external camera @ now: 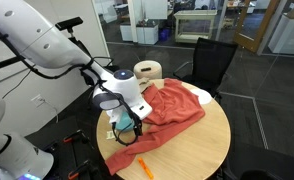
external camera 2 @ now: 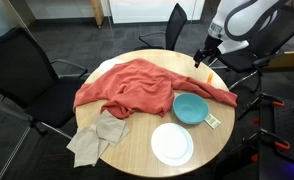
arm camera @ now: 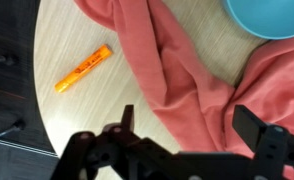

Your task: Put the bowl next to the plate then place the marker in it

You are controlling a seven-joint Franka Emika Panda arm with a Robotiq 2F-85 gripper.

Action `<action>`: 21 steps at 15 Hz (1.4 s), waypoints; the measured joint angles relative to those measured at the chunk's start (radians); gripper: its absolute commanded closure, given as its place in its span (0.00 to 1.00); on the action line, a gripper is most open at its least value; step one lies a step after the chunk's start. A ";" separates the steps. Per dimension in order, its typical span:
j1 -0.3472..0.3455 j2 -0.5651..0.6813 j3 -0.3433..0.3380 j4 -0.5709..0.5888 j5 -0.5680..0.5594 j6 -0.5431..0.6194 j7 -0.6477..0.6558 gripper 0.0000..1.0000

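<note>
Seen from the wrist, the black two-finger gripper (arm camera: 187, 112) hangs over the round pale wooden table (arm camera: 87, 110), its jaws spread wide and gripping nothing; the short orange marker (arm camera: 83, 68) lies on bare wood at its 10 o'clock, just clear of the large crumpled red-orange cloth (arm camera: 177, 70); the shallow light blue bowl (arm camera: 272, 15) sits at 1 o'clock; in an exterior view the small flat white plate (external camera 2: 172, 145) lies just beside the bowl, at its 7 o'clock.
</note>
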 measured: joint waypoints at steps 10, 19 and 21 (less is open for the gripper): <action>0.095 0.109 -0.192 0.034 -0.009 0.000 0.501 0.00; 0.117 0.206 -0.226 0.068 0.036 -0.018 0.837 0.00; 0.101 0.224 -0.218 0.077 0.058 -0.018 0.841 0.00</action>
